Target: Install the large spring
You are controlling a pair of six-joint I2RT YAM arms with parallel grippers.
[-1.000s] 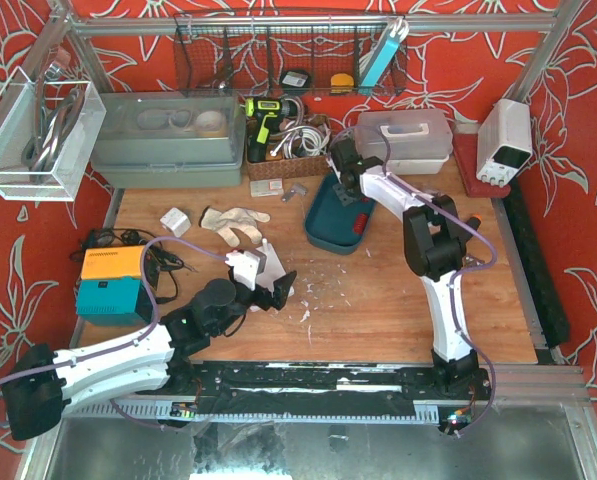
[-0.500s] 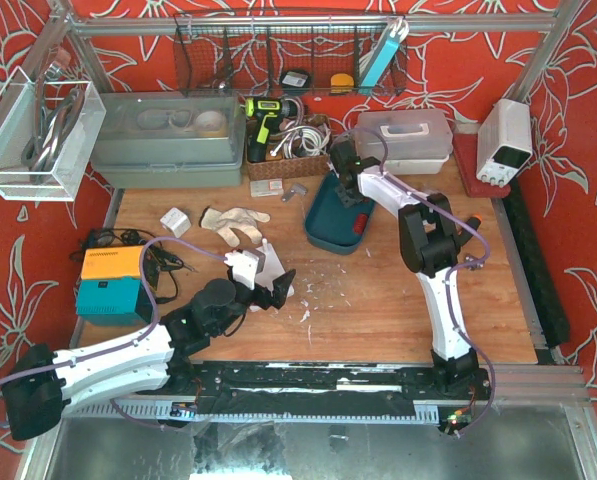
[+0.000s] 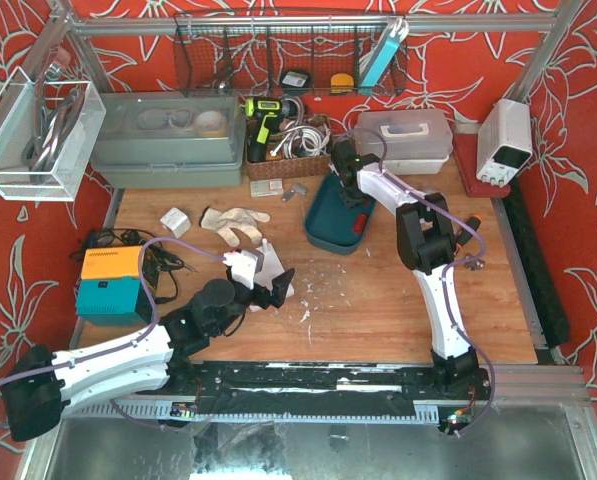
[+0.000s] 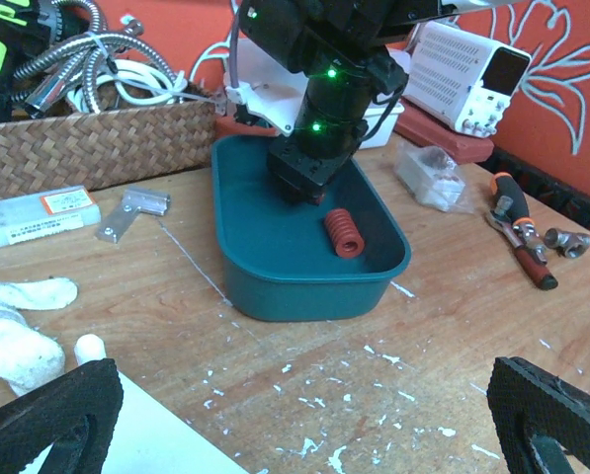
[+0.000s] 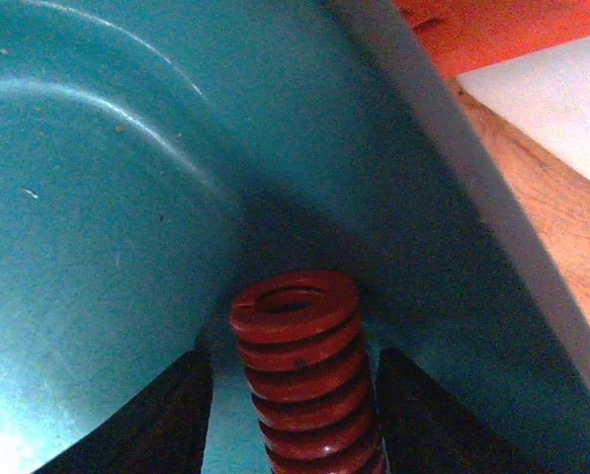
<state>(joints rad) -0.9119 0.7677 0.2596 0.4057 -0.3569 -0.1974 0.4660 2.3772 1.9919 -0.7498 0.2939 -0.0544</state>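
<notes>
We see right hand [image 5: 290, 357] down inside teal tray [image 4: 275, 286], fingers [image 5: 171, 415] spread to either side of red spring [image 5: 296, 365]. Slim gap shows on each side, so no pinch. Spring lies on tray floor, close to tray wall. Left hand [image 4: 304, 380] is held away from tray, high over white paper, fingers spread wide, facing tray.

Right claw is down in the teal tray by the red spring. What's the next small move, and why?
Probably close the right claw on the red spring. In the right wrist view the spring lies between the two fingers with a slim gap on each side, so the claw is open and straddles it, low in the teal tray. Nothing is gripped yet.
</notes>
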